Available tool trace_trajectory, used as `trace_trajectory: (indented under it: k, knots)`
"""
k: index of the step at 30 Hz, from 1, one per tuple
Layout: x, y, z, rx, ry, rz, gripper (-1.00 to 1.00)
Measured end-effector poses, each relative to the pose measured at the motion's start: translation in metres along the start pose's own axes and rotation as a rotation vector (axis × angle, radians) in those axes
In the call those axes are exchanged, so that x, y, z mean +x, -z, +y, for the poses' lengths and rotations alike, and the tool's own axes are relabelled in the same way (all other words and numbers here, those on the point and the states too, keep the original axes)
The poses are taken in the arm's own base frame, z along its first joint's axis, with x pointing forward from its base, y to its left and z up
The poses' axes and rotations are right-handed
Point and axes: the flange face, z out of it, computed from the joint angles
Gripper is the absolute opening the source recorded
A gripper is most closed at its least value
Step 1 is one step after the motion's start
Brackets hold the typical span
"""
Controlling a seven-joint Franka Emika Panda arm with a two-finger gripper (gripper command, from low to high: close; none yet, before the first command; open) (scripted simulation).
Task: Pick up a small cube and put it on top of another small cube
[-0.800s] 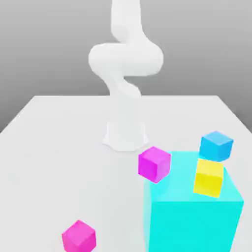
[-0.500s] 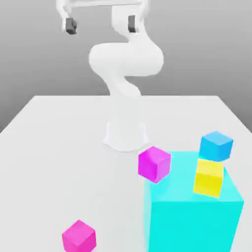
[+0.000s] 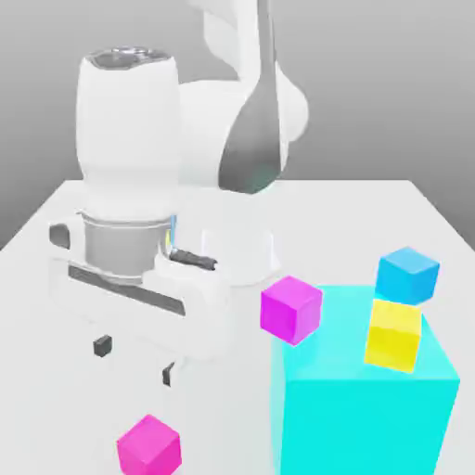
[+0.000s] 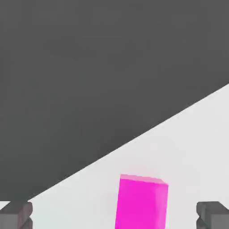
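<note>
The small hot-pink cube [image 3: 148,445] rests on the white table [image 3: 371,223] near its front edge, at the exterior view's left. My gripper [image 3: 135,360] hangs just above and slightly behind it, open, with both dark fingertips [image 3: 102,345] clear of the cube. In the hand view the hot-pink cube [image 4: 142,203] lies between the spread fingertips [image 4: 15,214] of my gripper [image 4: 114,217], nearer one side, and nothing is held. A small purple-magenta cube [image 3: 291,309] sits against the big cyan cube's top corner.
A big cyan cube [image 3: 362,399] fills the front at the exterior view's right. A yellow cube [image 3: 393,334] sits on it, and a blue cube [image 3: 406,275] is just behind. The arm's white base [image 3: 243,260] stands mid-table.
The hand has come down from the top of the exterior view to just above the hot-pink cube. Its fingers stayed open. No cube has moved.
</note>
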Motion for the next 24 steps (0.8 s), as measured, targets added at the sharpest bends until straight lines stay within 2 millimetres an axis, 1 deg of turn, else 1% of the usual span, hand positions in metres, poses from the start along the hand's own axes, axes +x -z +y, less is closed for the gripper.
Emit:
trace_trajectory:
  k: [3, 7, 8, 13, 14, 15, 16, 19, 20, 21, 24]
  knots:
    - [0.001, -0.051, 0.014, -0.056, -0.049, -0.032, 0.00]
    - [-0.001, -0.105, 0.020, -0.066, -0.058, -0.038, 0.00]
    - [-0.001, -0.113, 0.021, -0.066, -0.058, -0.038, -1.00]
    - [-0.001, -0.113, 0.021, -0.065, -0.058, -0.037, -1.00]
    - [-0.001, -0.116, 0.021, -0.065, -0.058, -0.037, -1.00]
    - [-0.001, -0.112, 0.021, -0.066, -0.058, -0.037, -1.00]
    - [0.000, -0.103, 0.020, -0.066, -0.058, -0.038, -1.00]
    - [0.001, -0.067, 0.018, -0.066, -0.058, -0.038, -1.00]
    - [-0.003, -0.057, 0.014, -0.063, -0.035, -0.039, -1.00]
    - [-0.007, -0.053, 0.009, -0.060, 0.017, -0.039, -1.00]
    - [-0.008, -0.041, -0.001, -0.069, 0.200, -0.021, -1.00]
